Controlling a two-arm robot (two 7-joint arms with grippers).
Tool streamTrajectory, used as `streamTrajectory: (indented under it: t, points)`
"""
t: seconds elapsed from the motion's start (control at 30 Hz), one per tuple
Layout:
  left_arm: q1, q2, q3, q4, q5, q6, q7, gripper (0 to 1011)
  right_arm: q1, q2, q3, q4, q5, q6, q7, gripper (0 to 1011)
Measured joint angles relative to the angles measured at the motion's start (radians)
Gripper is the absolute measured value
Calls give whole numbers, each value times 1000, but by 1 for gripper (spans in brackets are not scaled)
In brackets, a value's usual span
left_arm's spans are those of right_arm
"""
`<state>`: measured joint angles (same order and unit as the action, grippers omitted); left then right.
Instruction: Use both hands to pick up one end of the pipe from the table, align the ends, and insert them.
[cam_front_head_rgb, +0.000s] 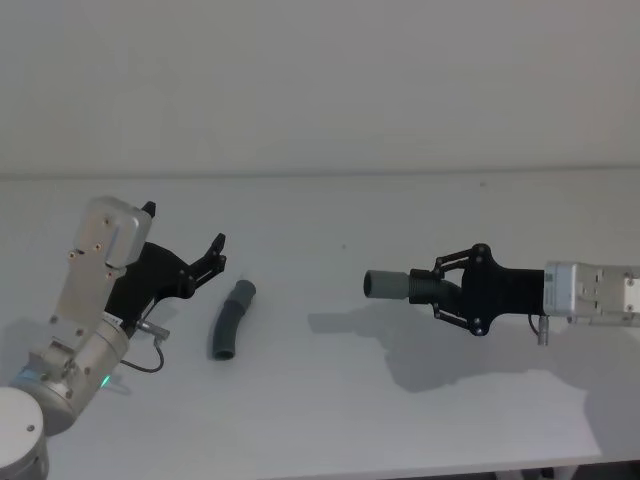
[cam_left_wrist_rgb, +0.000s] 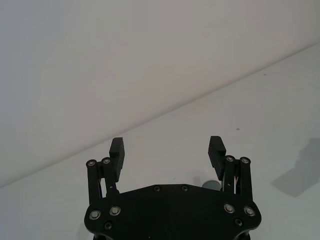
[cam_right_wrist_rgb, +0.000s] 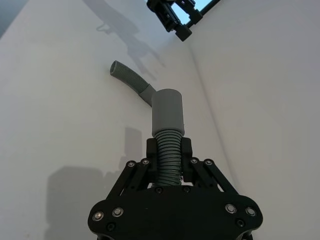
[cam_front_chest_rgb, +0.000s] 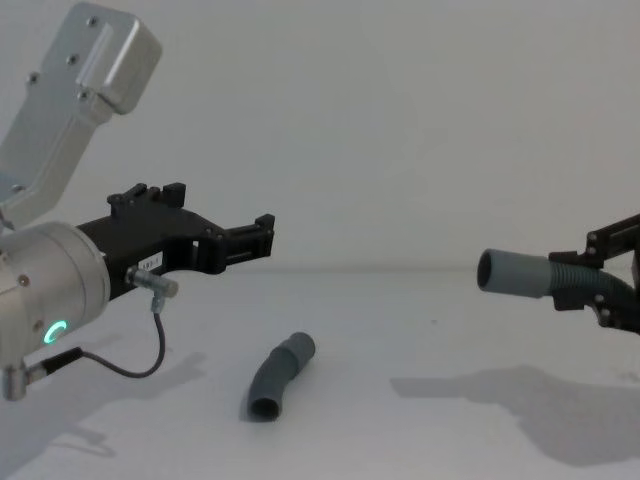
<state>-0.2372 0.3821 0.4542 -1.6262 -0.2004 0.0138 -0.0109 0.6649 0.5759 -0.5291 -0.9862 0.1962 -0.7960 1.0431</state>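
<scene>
Toward 3 o'clock over the white table (cam_front_head_rgb: 330, 430), the right gripper (cam_front_head_rgb: 432, 285) pinches its fingers on the ribbed body of one dark grey hose piece (cam_right_wrist_rgb: 167, 152). That piece is held clear of the surface, its smooth wide cuff (cam_front_head_rgb: 380, 284) facing 9 o'clock. A second piece (cam_front_head_rgb: 232, 320), bent and matte, lies toward 8 o'clock just beside the left gripper (cam_front_head_rgb: 185, 228), whose fingers are spread wide and empty. One half seems secured; the next move calls for the left to drop and grip the lying piece.
</scene>
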Motion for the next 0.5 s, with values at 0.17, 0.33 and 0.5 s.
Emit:
streamTrajectory:
  t: [0.17,0.33,0.5]
  points:
    - [0,0,0,0,0,0,0,1001,-4,5,-1,-12,-20,6,-21,237]
    - [0,0,0,0,0,0,0,1001,-5,8,-3,-25,-52,14,-50,237]
    - [0,0,0,0,0,0,0,1001,-4,9,-7,-36,-97,24,-84,237]
